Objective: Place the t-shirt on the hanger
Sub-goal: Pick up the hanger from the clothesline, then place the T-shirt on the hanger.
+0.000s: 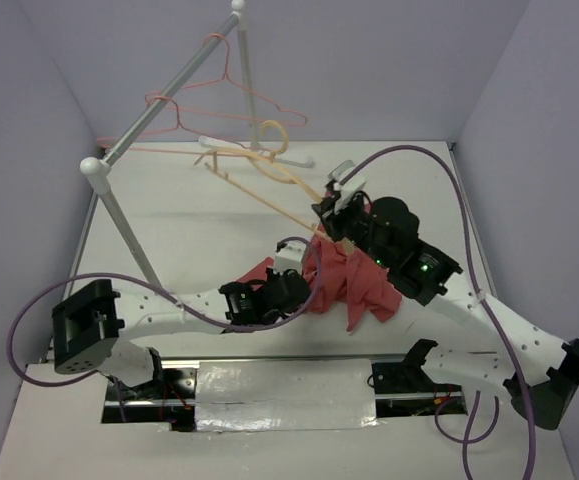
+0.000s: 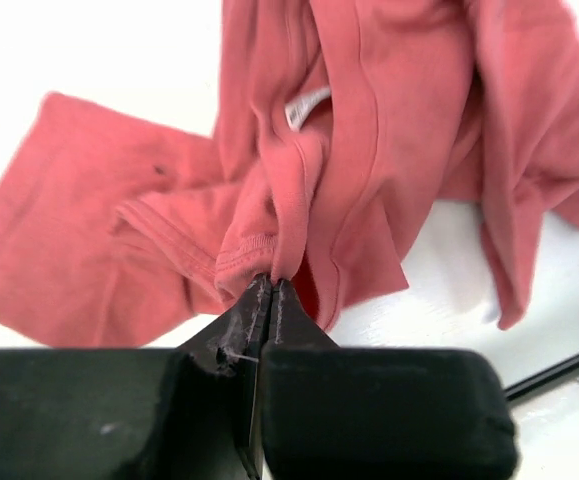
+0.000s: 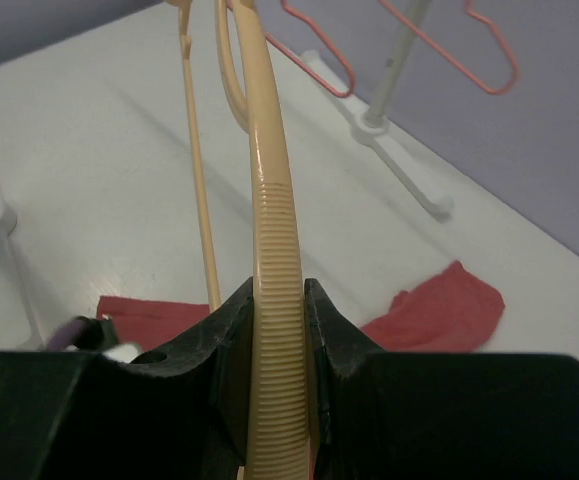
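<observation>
- Left arm (image 1: 169, 310) reaches low from the near left toward centre. The left jaws are closed, pinching a fold of the faded-red cloth t-shirt (image 2: 369, 150).
- Right arm (image 1: 489, 320) angles in from the near right. The right jaws grip the wide pale-beige curved hanger (image 3: 269, 200) at its ribbed end.
- T-shirt lies bunched mid-counter, between both arms.
- Hanger stretches far-left toward the silver rail rack (image 1: 159, 105); white counter (image 1: 189, 230) shows on either side.

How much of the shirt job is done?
Done: the right tool is shut on the hanger, and the left tool pinches a fold of the shirt. In hand: the shirt is bunched up on the counter, well below the held hanger. Left: most of the hanger is bare, so the shirt has to be pulled over both its shoulders.
</observation>
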### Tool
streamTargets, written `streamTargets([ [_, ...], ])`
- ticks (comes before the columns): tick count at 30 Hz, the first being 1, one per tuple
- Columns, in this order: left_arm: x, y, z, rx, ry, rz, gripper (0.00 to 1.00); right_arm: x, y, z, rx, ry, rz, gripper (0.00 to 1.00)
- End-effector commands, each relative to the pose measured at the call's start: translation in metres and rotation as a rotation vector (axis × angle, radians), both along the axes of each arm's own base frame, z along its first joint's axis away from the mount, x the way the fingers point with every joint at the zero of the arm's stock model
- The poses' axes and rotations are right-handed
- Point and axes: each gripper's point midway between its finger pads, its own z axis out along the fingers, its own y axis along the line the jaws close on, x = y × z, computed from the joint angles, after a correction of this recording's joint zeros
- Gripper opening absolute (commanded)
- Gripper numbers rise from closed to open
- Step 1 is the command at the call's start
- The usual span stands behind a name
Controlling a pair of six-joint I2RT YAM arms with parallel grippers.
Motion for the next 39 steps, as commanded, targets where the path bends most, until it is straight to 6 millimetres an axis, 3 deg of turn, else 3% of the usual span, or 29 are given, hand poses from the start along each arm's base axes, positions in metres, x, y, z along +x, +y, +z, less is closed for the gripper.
streamTargets([
  [1,0.008,0.002,0.043,-0.072,-0.041,-0.005,0.00,0.014,-0.048,0.025,0.129,0.003,-0.203,0.00],
  [5,0.026,0.018,0.057,-0.104,-0.041,0.028,0.00,0.020,-0.106,0.017,0.173,0.044,-0.415,0.00],
  [6,0.030,0.020,0.059,-0.106,-0.038,0.035,0.00,0.012,-0.121,0.024,0.230,0.037,-0.459,0.00],
  [8,0.044,0.028,0.070,-0.110,-0.051,0.061,0.00,0.000,-0.154,0.019,0.253,0.033,-0.575,0.00],
  [12,0.070,0.044,0.085,-0.107,-0.055,0.122,0.00,-0.028,-0.177,0.009,0.298,0.054,-0.612,0.00],
  [19,0.111,0.074,0.102,-0.091,-0.057,0.226,0.00,-0.048,-0.181,-0.036,0.268,0.160,-0.601,0.00],
  [24,0.134,0.089,0.103,-0.062,-0.045,0.266,0.00,-0.053,-0.159,-0.043,0.230,0.146,-0.450,0.00],
  [28,0.161,0.112,0.114,-0.033,-0.073,0.324,0.00,-0.059,-0.138,-0.045,0.223,0.098,-0.307,0.00],
  [33,0.191,0.134,0.124,-0.013,-0.089,0.337,0.00,-0.059,-0.131,-0.050,0.208,0.063,-0.255,0.00],
  [39,0.214,0.140,0.151,0.063,-0.166,0.297,0.00,-0.064,-0.121,-0.044,0.200,0.020,-0.176,0.00],
])
